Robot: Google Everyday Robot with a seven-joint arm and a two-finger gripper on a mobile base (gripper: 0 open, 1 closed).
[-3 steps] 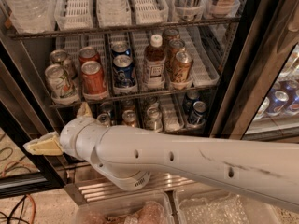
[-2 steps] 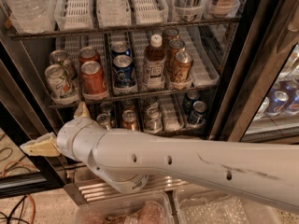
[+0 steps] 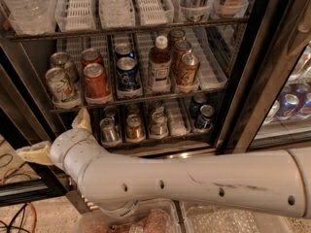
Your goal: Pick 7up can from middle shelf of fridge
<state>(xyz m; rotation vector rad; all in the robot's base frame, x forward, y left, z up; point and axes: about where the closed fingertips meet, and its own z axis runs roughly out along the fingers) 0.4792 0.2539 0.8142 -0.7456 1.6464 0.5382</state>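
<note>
So, the end effector (image 3: 52, 134) is parked low at the left of the open fridge (image 3: 252, 76), on the tip of the big white arm (image 3: 194, 183) that runs across the whole bottom of the view. Its two tan fingers (image 3: 33, 154) are spread well apart, one sticking out to the left and the other pointing up, with nothing between them. The 7up can (image 3: 59, 84) is above it and a touch to the right, at the front of the leftmost lane on the middle shelf (image 3: 146, 99), apart from the fingers. What sits between them is that shelf's front edge, with the upward finger ending just under it. Another pale can (image 3: 61, 61) stands right behind the 7up. Going further right of the end effector at that height: two red cans (image 3: 95, 81) just beside the 7up, two blue cans (image 3: 127, 74), one brown bottle (image 3: 159, 67) with a white cap, then three brownish cans (image 3: 187, 71) in a line. The lower shelf (image 3: 160, 139), level with the end effector and to its right, holds a bunch of small cans that I can't count cleanly. Way above is a clear water bottle (image 3: 22, 6) next to white lane trays (image 3: 114, 4). Far right, more blue cans (image 3: 287, 106) sit behind a glass door (image 3: 286, 57). Clear bins (image 3: 228, 220) sit below the arm.
</note>
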